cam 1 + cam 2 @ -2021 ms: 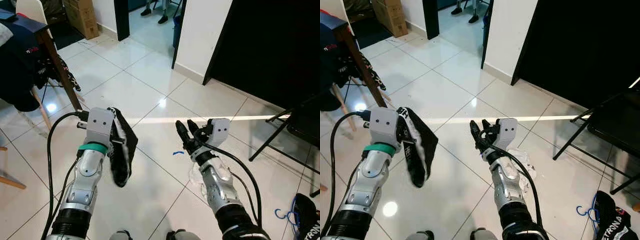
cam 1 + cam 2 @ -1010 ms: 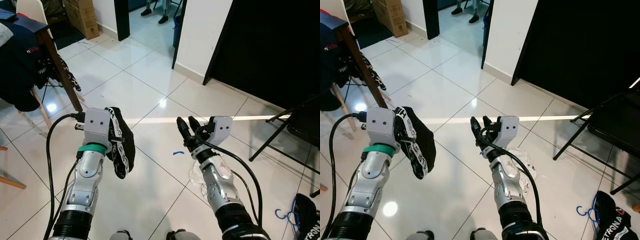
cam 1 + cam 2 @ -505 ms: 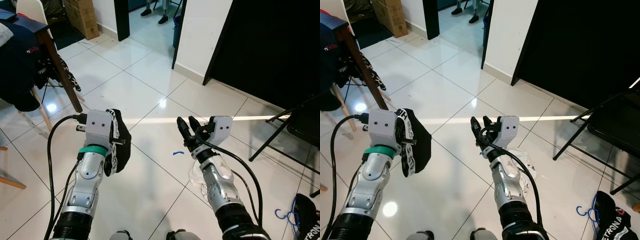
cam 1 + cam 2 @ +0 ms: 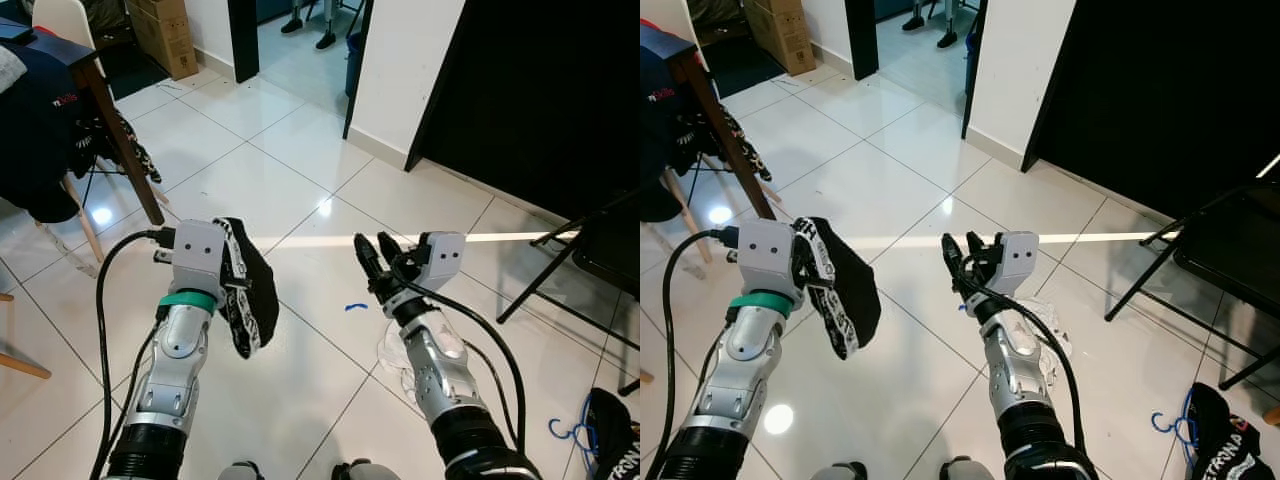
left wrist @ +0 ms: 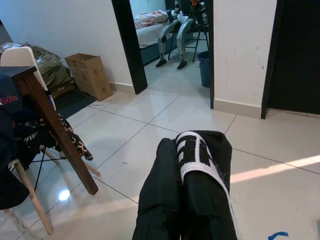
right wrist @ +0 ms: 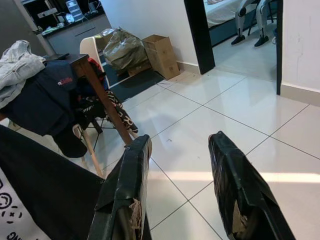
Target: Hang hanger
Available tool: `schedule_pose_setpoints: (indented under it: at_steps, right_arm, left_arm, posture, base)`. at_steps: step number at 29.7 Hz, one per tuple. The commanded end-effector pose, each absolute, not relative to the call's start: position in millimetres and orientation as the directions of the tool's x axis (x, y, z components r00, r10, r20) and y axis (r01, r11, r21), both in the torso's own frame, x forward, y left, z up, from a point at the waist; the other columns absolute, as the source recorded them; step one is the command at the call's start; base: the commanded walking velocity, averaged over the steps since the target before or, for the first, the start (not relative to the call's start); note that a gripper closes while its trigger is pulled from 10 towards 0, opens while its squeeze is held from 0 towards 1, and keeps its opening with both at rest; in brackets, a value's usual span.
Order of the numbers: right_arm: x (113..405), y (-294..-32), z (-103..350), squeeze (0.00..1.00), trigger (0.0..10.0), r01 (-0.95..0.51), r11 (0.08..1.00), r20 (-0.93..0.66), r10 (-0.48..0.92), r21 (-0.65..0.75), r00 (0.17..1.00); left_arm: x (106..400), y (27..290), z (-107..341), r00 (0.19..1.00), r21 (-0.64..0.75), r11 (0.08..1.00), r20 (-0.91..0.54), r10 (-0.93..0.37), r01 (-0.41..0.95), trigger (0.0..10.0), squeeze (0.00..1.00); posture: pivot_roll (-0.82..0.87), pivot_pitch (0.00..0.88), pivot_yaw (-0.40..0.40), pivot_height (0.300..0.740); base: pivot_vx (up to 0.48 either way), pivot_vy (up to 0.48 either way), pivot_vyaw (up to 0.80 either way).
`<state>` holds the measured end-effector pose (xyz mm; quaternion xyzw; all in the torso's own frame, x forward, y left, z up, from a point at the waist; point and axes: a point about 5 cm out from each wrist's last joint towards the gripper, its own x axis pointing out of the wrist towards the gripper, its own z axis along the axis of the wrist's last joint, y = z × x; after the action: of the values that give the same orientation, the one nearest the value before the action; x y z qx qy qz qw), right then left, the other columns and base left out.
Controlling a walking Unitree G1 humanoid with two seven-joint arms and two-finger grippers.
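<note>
Left eye view: my left hand (image 4: 232, 285) at lower left pinches a black garment (image 4: 252, 292) that droops beside it; my right hand (image 4: 372, 262), centre frame, holds its fingers spread, empty.

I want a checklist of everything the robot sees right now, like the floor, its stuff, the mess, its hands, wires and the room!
Surface: glossy white tiled floor, light glare.
Job's things: blue hanger on the floor; black garment with white patterned band held off the floor.
Clutter: white crumpled item and blue mark on the floor; dark garment by the blue hanger.
End effectors: left end effector shut on the garment; right end effector open, holding nothing.
Cables: black cable looping along the left arm; another along the right.
Surroundings: wooden table with clothes, cardboard box, doorway, black folding chair.
</note>
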<state>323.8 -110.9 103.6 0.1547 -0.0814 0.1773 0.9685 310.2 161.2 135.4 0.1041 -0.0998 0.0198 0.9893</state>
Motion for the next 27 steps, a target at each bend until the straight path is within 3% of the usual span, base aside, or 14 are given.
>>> schedule_pose_setpoints:
  at_steps: [1, 27]
  right_arm:
    - [322.9, -112.7, 100.5, 0.0, 10.0, -0.353, 0.892, 0.199, 0.306, 0.283, 0.931]
    - [323.5, -113.6, 100.3, 0.0, 10.0, -0.338, 0.897, 0.194, 0.291, 0.284, 0.937]
  left_arm:
    - [309.0, 161.2, 133.0, 0.981, 0.2, 0.978, 0.192, 0.021, -0.06, 10.0, 0.0]
    - [311.9, 160.6, 134.0, 0.983, 0.191, 0.981, 0.186, 0.005, -0.041, 10.0, 0.0]
  posture:
    - [0.04, 0.058, -0.019, 0.74]
    - [0.03, 0.065, -0.007, 0.74]
  base:
    - [0.0, 0.0, 0.0]
    - [0.0, 0.0, 0.0]
